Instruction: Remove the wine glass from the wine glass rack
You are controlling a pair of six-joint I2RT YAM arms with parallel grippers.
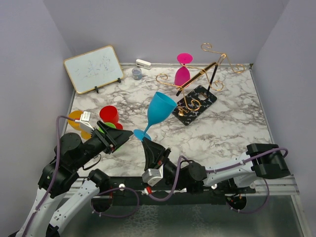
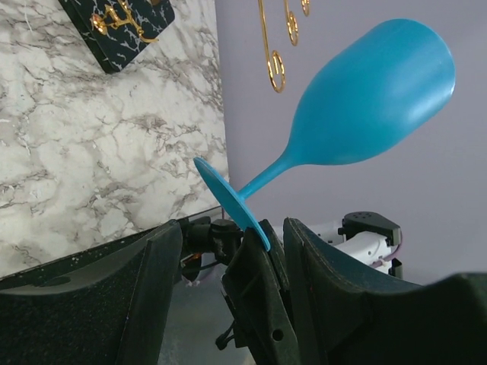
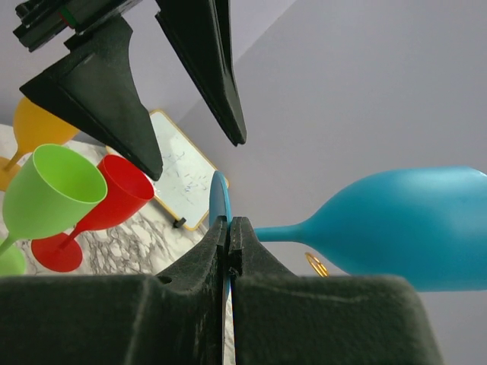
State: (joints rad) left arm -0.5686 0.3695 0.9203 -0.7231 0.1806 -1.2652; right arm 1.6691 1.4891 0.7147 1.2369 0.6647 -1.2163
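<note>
The marble table (image 1: 232,133) is underneath. The wine glass rack (image 1: 200,75) stands at the back, with a pink glass (image 1: 182,75) hanging upside down on it. The blue wine glass (image 1: 160,108) is off the rack, up in the air. The right gripper (image 1: 146,143) pinches its flat foot so it can't fall. The left gripper (image 1: 123,136) is beside it, partly open.

The blue wine glass (image 1: 160,109) tilts clear of the seemingly leaning gold rack (image 1: 202,101).

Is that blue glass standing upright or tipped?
Tipped. The right gripper pinches the foot of the blue wine glass, whose bowl leans sideways in the air.
</note>
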